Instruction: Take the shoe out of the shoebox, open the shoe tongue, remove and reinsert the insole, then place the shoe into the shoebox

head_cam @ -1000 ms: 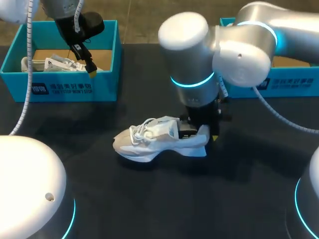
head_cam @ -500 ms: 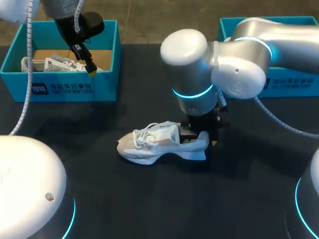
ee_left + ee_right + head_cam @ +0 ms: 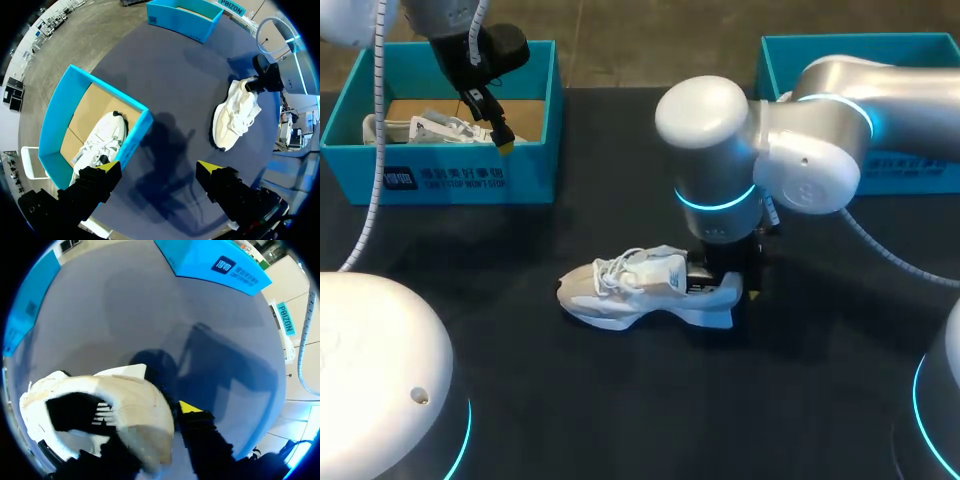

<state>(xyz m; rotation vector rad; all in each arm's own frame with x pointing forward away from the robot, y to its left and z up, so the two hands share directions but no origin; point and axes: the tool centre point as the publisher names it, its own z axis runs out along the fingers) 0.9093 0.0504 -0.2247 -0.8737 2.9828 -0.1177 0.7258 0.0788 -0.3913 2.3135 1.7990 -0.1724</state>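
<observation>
A white shoe (image 3: 645,290) lies on its sole mid-table, toe to the left; its heel opening (image 3: 100,405) is at the lower left of the right wrist view. My right gripper (image 3: 725,278) stands straight down at the heel, with the heel wall at its tips (image 3: 167,415). Whether it still grips the heel is hidden. My left gripper (image 3: 503,135) hangs open and empty above the front wall of the left blue shoebox (image 3: 470,180); in its own view, that gripper (image 3: 159,170) is over the box's corner (image 3: 142,120). A second white shoe (image 3: 102,140) lies inside that box.
A second blue shoebox (image 3: 920,165) stands at the back right, behind my right arm. Dark table surface lies bare in front of the shoe and between the two boxes.
My right arm has carried the shoe's heel slightly right and toward the front, and the shoe has settled lower on the table. The left arm has kept still.
</observation>
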